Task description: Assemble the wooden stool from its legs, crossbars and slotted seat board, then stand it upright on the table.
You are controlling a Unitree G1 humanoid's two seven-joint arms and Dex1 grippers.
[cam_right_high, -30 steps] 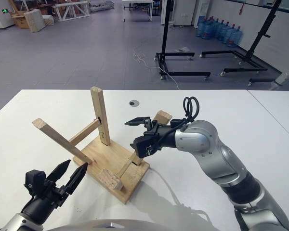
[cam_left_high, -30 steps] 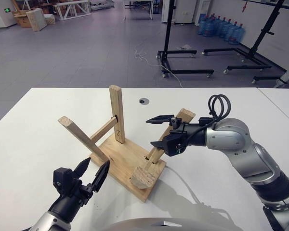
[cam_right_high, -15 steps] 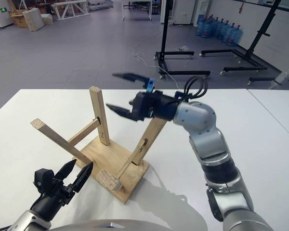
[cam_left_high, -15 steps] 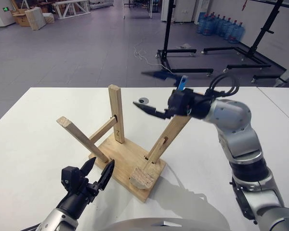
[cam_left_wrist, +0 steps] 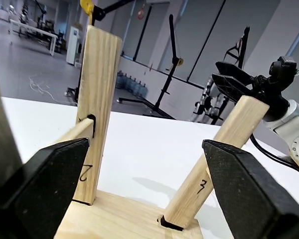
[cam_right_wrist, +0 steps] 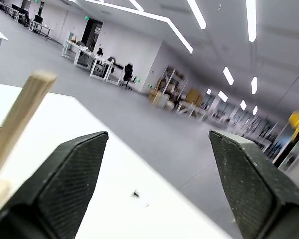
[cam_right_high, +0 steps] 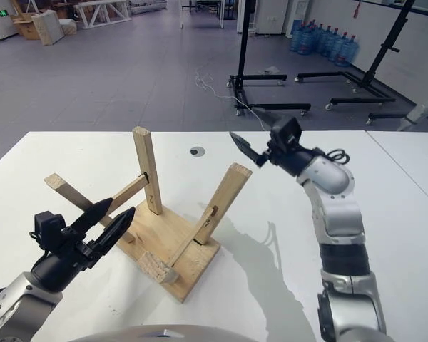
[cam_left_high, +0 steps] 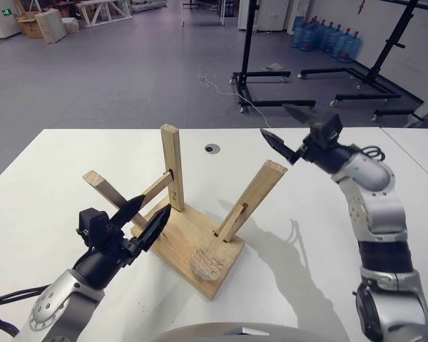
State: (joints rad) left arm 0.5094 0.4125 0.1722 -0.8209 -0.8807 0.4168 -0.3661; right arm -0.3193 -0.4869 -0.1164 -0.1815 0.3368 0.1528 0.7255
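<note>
Left eye view showed the seat board (cam_left_high: 189, 242) lying flat on the tabletop (cam_left_high: 57, 164) with four legs sticking up from it. The left gripper (cam_left_high: 155, 204), fingers spread and empty, hid part of the left leg (cam_left_high: 100, 187). The right gripper (cam_left_high: 274, 120) hung near the top of the right leg (cam_left_high: 255, 196), fingers apart, holding nothing. In the left wrist view, a handwritten 2 marked the upright leg (cam_left_high: 173, 167) and a 3 the right leg.

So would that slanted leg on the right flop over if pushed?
Probably it would wobble: the slanted leg leans well off vertical, so its joint in the seat board looks loose. Being solid wood, it should not bend. The board lies flat, so likely stays put.
</note>
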